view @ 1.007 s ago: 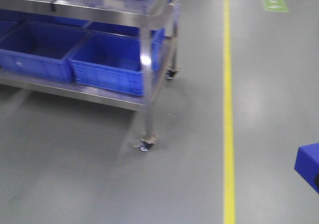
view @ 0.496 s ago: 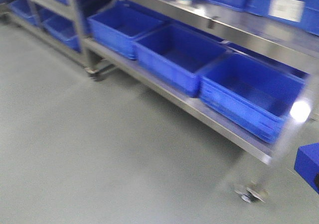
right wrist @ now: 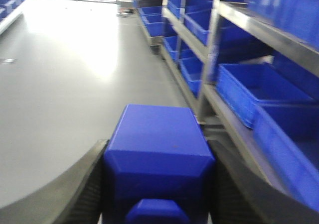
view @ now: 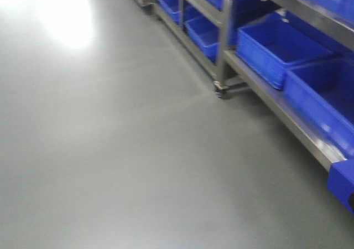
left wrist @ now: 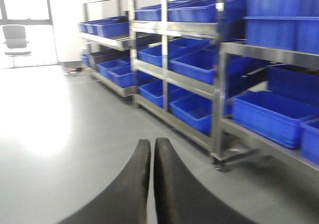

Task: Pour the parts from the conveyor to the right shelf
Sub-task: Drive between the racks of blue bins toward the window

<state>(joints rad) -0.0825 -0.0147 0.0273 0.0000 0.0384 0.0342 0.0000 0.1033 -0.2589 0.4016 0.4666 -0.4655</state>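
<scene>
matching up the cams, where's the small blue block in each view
Exterior front-facing: small blue block at the lower right edge, cut off.
Left wrist: not in it.
Right wrist: small blue block bottom centre, held in the right gripper.
Shared landmark: the steel shelf post.

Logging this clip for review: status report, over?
Left gripper shut, empty. Right gripper shut on blue part. Shelf alongside on right. Nothing seen blocking.
</scene>
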